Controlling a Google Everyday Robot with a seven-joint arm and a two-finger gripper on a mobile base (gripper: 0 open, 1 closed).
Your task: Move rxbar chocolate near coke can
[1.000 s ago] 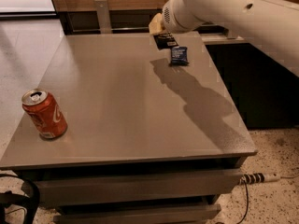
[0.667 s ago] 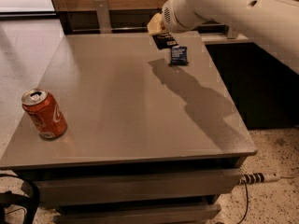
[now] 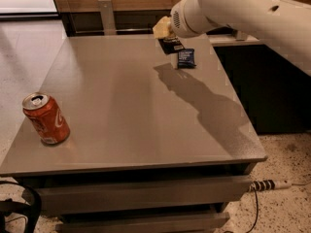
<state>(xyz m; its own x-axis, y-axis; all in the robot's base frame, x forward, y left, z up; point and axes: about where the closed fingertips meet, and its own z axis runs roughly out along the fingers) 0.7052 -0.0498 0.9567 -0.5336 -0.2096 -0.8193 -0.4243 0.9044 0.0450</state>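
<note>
Grey tabletop [image 3: 121,106] fills the frame; near its upper-centre edge the gripper [image 3: 166,37] sits directly over the black rxbar chocolate [image 3: 172,46], and I cannot tell whether it has hold of it. The coke can [image 3: 46,119] stands well apart at lower left, so the carry would run diagonally down-left; a blue bar [image 3: 186,58] lies just right of the chocolate.

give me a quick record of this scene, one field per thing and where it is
table: grey top, drawers below
coke can: standing near the front left corner
rxbar chocolate: black wrapper, far right part of the table, right under the gripper
blue bar: lying flat just right of the rxbar chocolate
gripper: over the far right of the table, at the rxbar chocolate; hold on it not clear
task state: bar and can far apart, across the table
</note>
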